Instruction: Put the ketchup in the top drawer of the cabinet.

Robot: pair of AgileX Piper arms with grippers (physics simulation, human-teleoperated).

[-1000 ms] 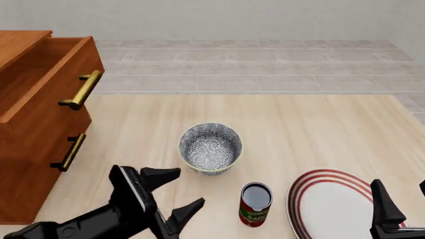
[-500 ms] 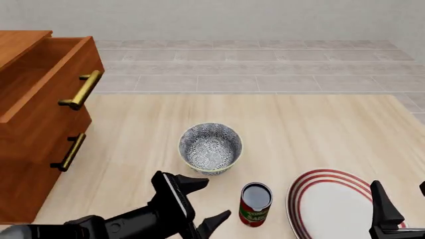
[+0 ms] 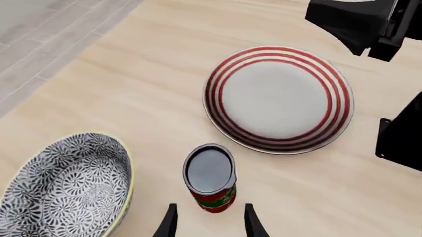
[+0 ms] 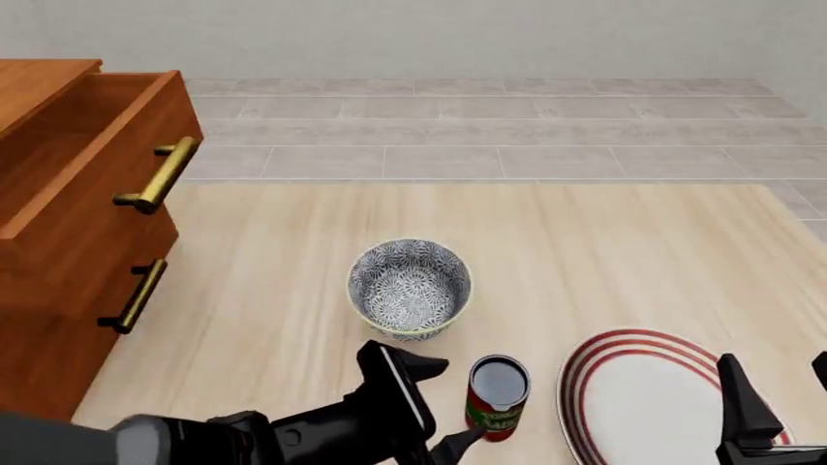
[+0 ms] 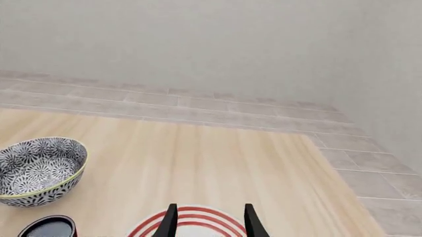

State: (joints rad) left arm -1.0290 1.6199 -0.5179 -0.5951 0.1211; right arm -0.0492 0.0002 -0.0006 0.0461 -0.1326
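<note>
The ketchup (image 4: 497,397) stands upright on the table near the front edge, between the bowl and the plate. It also shows in the left wrist view (image 3: 209,177) and, at the edge, in the right wrist view (image 5: 49,228). My left gripper (image 4: 443,407) is open just to the left of the can, its fingers pointing at it without touching; the can sits straight ahead of it in the left wrist view (image 3: 209,226). My right gripper (image 4: 781,407) is open and empty at the front right, beside the plate (image 5: 209,222). The top drawer (image 4: 116,184) of the cabinet (image 4: 52,329) stands pulled open at the left.
A blue-white patterned bowl (image 4: 409,288) stands just behind the can, also seen in the left wrist view (image 3: 63,182) and the right wrist view (image 5: 41,170). A white plate with red rings (image 4: 646,397) lies to the right of the can (image 3: 277,98). The lower drawer is shut.
My left gripper has moved to the right across the front of the table, from well left of the can to right beside it. The right arm, can, bowl and drawer have not moved.
</note>
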